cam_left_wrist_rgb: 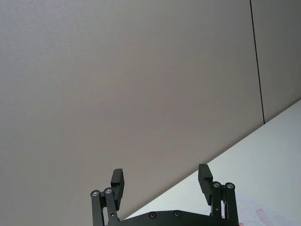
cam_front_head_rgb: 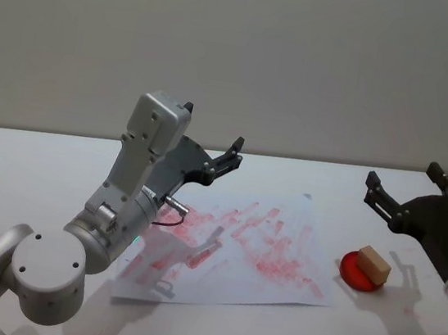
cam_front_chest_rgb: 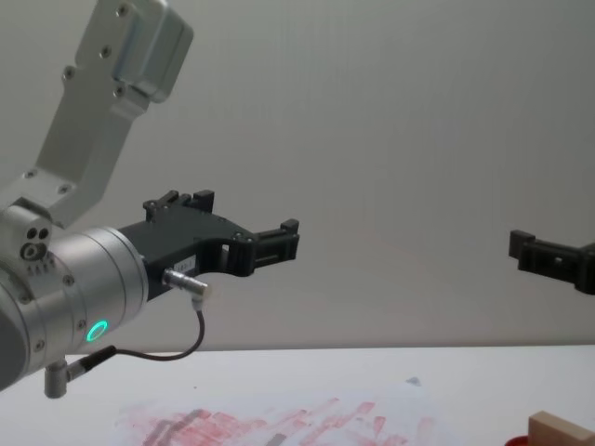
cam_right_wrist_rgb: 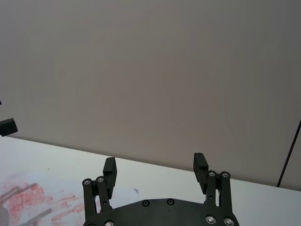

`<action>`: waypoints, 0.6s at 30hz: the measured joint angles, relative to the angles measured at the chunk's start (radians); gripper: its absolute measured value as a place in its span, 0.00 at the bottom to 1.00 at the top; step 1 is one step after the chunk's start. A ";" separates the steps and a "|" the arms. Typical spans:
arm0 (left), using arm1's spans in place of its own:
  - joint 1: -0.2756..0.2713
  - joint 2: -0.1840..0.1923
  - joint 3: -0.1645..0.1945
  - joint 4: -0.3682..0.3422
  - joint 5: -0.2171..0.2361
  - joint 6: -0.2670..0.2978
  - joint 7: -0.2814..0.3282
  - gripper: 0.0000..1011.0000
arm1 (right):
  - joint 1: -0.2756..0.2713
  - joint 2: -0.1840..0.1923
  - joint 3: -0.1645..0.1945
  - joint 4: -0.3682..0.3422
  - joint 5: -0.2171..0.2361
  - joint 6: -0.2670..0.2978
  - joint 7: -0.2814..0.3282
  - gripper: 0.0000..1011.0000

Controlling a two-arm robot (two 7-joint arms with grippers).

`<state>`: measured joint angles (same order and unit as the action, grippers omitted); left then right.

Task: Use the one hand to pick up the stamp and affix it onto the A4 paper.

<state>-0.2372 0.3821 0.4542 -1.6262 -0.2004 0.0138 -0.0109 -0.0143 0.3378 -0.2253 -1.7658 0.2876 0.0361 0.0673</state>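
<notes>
The stamp (cam_front_head_rgb: 374,264) lies flat on top of the red ink pad (cam_front_head_rgb: 352,274). In the head view its long axis runs aslant, from the pad's far left to its near right. The A4 paper (cam_front_head_rgb: 238,252), covered in red marks, lies on the worktop (cam_front_head_rgb: 41,176) to the left of the pad, its edge near but not touching.

The right gripper (cam_front_head_rgb: 404,181) is by far the nearer one. It hangs in the air above the pad and somewhat to its far right, jaws spread wide and empty, so the stamp lies below them and a little toward the paper side. A grasp likely needs a descent, with the jaws turned to close across the block's short sides.

The left gripper (cam_front_head_rgb: 226,161) is raised well to the left of the pad, over the paper's far edge – jaws also wide, holding nothing.
</notes>
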 joint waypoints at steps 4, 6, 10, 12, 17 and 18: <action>0.000 0.000 0.000 0.000 0.000 0.000 0.000 0.99 | -0.001 0.000 0.000 -0.001 0.000 -0.002 -0.001 0.99; 0.000 0.000 0.000 0.000 0.000 0.000 0.000 0.99 | -0.001 0.000 0.000 -0.001 0.000 -0.002 -0.001 0.99; 0.000 0.000 0.000 0.000 0.000 0.000 0.000 0.99 | -0.001 0.000 0.000 -0.001 0.000 -0.002 -0.001 0.99; 0.000 0.000 0.000 0.000 0.000 0.000 0.000 0.99 | -0.001 0.000 0.000 -0.001 0.000 -0.002 -0.001 0.99; 0.000 0.000 0.000 0.000 0.000 0.000 0.000 0.99 | 0.000 0.000 -0.001 -0.001 0.000 -0.002 -0.001 0.99; 0.000 0.000 0.000 0.000 0.000 0.000 0.000 0.99 | 0.000 0.000 -0.001 -0.001 0.000 -0.002 -0.001 0.99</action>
<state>-0.2372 0.3821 0.4542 -1.6262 -0.2004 0.0139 -0.0109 -0.0146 0.3374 -0.2259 -1.7669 0.2881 0.0339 0.0664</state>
